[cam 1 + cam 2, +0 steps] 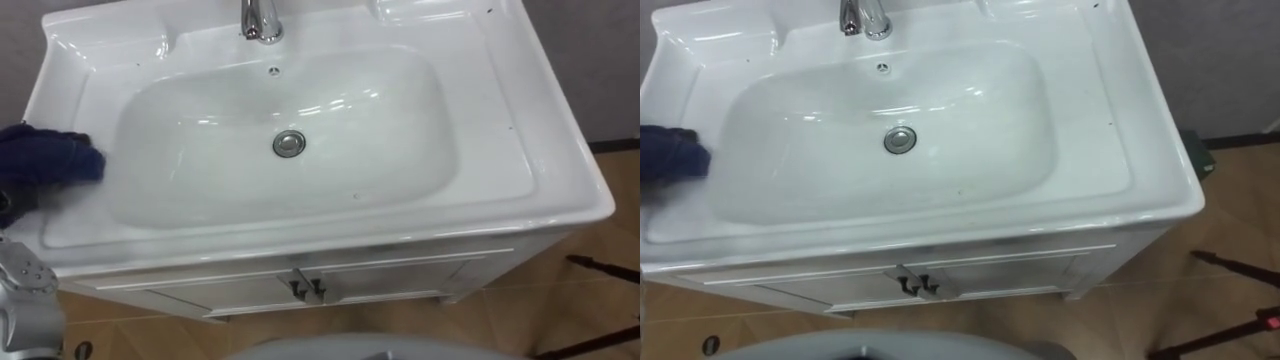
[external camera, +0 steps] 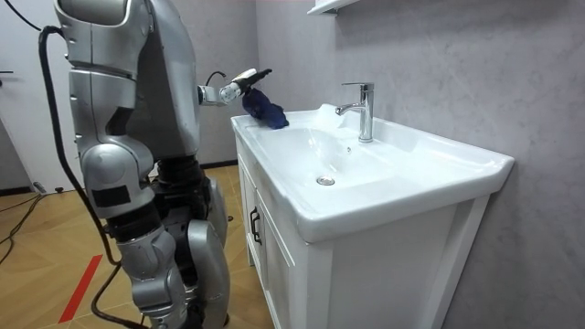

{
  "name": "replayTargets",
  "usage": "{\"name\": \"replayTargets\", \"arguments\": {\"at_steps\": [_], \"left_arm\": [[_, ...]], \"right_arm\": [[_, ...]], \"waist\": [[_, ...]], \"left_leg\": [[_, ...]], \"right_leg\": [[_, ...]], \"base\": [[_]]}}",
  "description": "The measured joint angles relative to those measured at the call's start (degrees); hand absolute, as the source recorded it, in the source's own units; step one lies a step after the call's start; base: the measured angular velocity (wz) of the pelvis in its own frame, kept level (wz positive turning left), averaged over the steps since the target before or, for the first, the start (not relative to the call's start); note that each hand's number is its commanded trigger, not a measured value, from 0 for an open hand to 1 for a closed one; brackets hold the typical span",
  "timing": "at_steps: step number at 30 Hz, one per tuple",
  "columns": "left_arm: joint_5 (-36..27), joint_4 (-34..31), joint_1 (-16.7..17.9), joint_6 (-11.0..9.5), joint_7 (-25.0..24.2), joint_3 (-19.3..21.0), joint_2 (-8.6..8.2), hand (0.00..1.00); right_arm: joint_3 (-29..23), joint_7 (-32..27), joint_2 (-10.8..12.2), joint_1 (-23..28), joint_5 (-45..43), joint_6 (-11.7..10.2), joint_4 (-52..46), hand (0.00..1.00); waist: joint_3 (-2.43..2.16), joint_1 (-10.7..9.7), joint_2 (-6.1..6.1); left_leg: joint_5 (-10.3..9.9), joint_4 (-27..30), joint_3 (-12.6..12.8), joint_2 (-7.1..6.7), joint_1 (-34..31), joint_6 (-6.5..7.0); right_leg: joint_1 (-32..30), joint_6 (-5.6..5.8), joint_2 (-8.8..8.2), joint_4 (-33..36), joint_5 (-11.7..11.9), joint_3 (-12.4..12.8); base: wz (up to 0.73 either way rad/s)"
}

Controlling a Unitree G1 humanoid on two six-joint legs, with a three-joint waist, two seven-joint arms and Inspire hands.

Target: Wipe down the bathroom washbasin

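A white basin [image 1: 330, 195] on a white cabinet stands right in front of me, with a chrome drain [image 1: 289, 143] in the middle of the bowl. A dark blue cloth [image 1: 45, 160] rests bunched on the basin's left rim, at the edge of the bowl. My left hand [image 2: 239, 84] is open at the left of the cloth. In the room view the cloth [image 2: 265, 110] lies below that hand at the basin's far corner.
A chrome faucet [image 1: 260, 20] rises at the back of the basin. Two cabinet doors with dark handles [image 1: 308, 288] sit below the front rim. Wooden floor lies to the right of the cabinet. A grey wall stands behind the basin.
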Motion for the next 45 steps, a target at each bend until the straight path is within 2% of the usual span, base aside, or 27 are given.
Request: {"name": "replayTargets", "arguments": {"at_steps": [5, 10, 15, 17, 19, 21, 23, 25, 28, 33, 37, 45], "left_arm": [[-6.26, -0.03, -0.09, -0.97, 0.01, -0.02, -0.33, 0.00], [-13.18, -0.50, -0.43, -1.03, -0.03, -0.08, -2.74, 0.00], [-17.09, -2.72, -1.63, -1.34, -0.22, -0.09, -3.88, 0.00], [-18.91, -5.27, -1.62, -2.68, -0.22, -0.11, -3.96, 0.00], [-20.89, -8.20, -1.67, -5.25, -0.21, -0.13, -3.95, 0.00], [-21.46, -10.10, -2.72, -6.53, 0.06, -0.42, -3.93, 0.00], [-22.11, -11.18, -4.03, -8.60, 1.43, -0.63, -3.92, 0.00], [-22.24, -11.60, -5.07, -11.66, 3.53, -0.71, -3.91, 0.00], [-22.51, -11.75, -5.65, -13.76, 4.99, -0.84, -3.92, 0.00], [-22.48, -12.97, -6.40, -17.27, 7.93, -0.82, -3.92, 0.00], [-22.48, -13.20, -7.01, -19.55, 9.91, -0.78, -3.91, 0.00], [-22.51, -13.19, -7.02, -20.74, 12.25, 0.19, -3.87, 0.00]], "right_arm": [[1.06, -0.11, 0.13, 0.19, -0.09, 0.01, -0.04, 0.00], [1.05, -0.11, 0.53, -0.26, -0.55, 0.03, -0.17, 0.00], [1.00, 0.20, 0.82, -0.61, -1.68, -0.25, -0.80, 0.00], [1.01, 0.26, 1.09, -0.66, -2.09, -1.40, -0.82, 0.00], [0.99, 0.60, 1.12, -0.93, -2.04, -2.69, -0.81, 0.00], [0.99, 0.58, 1.27, -1.24, -2.00, -3.50, -0.68, 0.00], [1.02, 0.58, 1.27, -1.27, -1.99, -4.16, -0.27, 0.00], [1.03, 0.60, 1.24, -1.46, -1.77, -4.91, -0.24, 0.00], [0.99, 0.87, 1.22, -1.26, -1.65, -6.00, 0.21, 0.00], [0.98, 1.38, 1.48, -1.23, -1.58, -7.35, 1.38, 0.00], [0.97, 1.41, 1.46, -1.28, -1.66, -8.31, 2.61, 0.00], [0.99, 1.97, 1.72, -1.15, -2.82, -8.33, 3.46, 0.00]], "waist": [[0.01, -0.11, -0.36], [0.13, -0.22, -0.89], [0.24, -0.51, -1.45], [0.41, -1.05, -1.80], [0.57, -1.73, -1.99], [0.61, -2.23, -2.06], [0.69, -2.50, -2.02], [0.66, -3.05, -1.82], [0.64, -3.18, -1.68], [0.59, -3.24, -1.90], [0.58, -3.16, -1.92], [0.49, -3.02, -2.46]], "left_leg": [[0.00, 0.00, -0.04, 0.00, 0.35, 0.00], [0.00, 0.00, -0.02, 0.03, 0.44, 0.00], [0.00, 0.00, -0.03, 0.02, 0.40, 0.00], [0.00, 0.00, -0.13, 0.03, 0.37, 0.00], [0.00, 0.00, -0.10, 0.03, 0.33, 0.00], [0.00, -0.01, -0.06, 0.03, 0.36, 0.00], [0.00, -0.02, 0.12, 0.02, 0.63, 0.00], [0.00, -0.03, 0.33, 0.02, 0.88, 0.00], [0.00, -0.03, 1.09, 0.03, 1.29, 0.00], [-0.01, -0.05, 1.12, 0.00, 1.30, 0.00], [-0.01, -0.05, 1.12, 0.01, 1.32, 0.00], [-0.01, -0.14, 0.96, -0.03, 1.71, 0.00]], "right_leg": [[0.57, 0.00, 0.01, -0.25, 0.00, 0.00], [0.34, -0.01, 0.05, -0.23, 0.01, 0.00], [0.38, -0.01, 0.02, -0.25, 0.01, -0.01], [0.43, -0.01, 0.03, -0.26, 0.01, -0.07], [0.36, -0.01, 0.02, -0.30, 0.01, 0.03], [0.58, -0.01, 0.01, -0.29, 0.01, -0.01], [0.48, -0.01, 0.02, -0.27, 0.01, 0.21], [0.54, -0.01, 0.06, -0.28, 0.01, 0.60], [0.46, -0.01, 0.22, -0.28, 0.01, 1.66], [0.33, -0.01, 0.21, -0.34, 0.02, 2.00], [0.35, -0.01, 0.22, -0.40, 0.02, 2.06], [0.16, -0.01, 0.31, -0.21, 0.02, 2.94]], "base": [[0.00], [0.00], [0.00], [0.02], [-0.02], [0.00], [-0.04], [-0.10], [-0.18], [-0.06], [0.00], [-0.06]]}}
